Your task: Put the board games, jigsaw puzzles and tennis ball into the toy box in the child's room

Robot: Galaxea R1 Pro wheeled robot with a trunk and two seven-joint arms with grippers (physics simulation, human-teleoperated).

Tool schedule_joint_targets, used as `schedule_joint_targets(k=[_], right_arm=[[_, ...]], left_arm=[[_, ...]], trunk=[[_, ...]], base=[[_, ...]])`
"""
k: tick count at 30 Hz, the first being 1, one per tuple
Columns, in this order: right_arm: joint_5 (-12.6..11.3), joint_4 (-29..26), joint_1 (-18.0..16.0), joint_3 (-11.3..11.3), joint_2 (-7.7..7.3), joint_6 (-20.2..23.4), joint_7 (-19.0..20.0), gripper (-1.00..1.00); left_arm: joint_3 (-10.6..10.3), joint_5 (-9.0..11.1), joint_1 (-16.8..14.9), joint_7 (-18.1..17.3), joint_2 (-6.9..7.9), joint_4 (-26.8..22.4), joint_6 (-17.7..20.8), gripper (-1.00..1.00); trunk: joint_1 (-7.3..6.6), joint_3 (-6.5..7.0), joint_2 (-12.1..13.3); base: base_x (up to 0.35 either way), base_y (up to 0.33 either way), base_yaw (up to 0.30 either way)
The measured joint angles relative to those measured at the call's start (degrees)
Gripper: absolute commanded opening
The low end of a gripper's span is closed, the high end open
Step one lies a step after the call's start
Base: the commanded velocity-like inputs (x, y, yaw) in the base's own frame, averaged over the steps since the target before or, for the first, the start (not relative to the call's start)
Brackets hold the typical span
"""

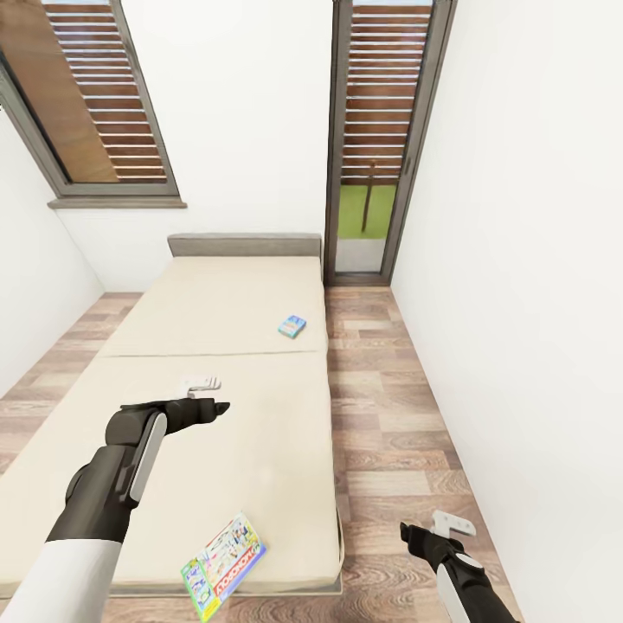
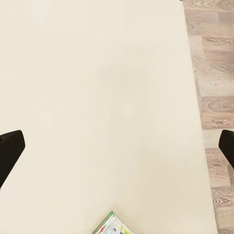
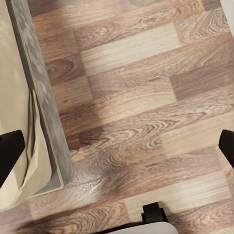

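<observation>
Left gripper (image 1: 210,395): jaws spread wide, empty, held over the bed (image 1: 260,433), well apart from the near board game (image 1: 222,567).
Right gripper (image 1: 430,529): jaws wide, empty, over the floor (image 1: 389,415).
Board games: two counted, the second, a blue one (image 1: 292,326), farther up the bed.

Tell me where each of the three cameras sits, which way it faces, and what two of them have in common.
Head view: on the robot's head, facing forward and down over the bed; both arms show, left hand, right hand.
Left wrist view: above the mattress, left fingertips at the edges.
Right wrist view: facing the wood floor beside the bed's edge.
Shared: the colorful board game in the head and left wrist views.
</observation>
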Motion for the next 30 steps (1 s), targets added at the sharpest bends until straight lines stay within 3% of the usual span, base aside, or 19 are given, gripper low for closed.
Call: schedule_joint_targets(k=[30], right_arm=[[-0.1,0.1,0.0,0.0,0.00,0.0,0.0,1.00]], left_arm=[[0.0,0.0,0.0,0.0,0.00,0.0,0.0,1.00]], trunk=[[0.00,2.78,0.0]], base=[[0.000,0.000,0.000]])
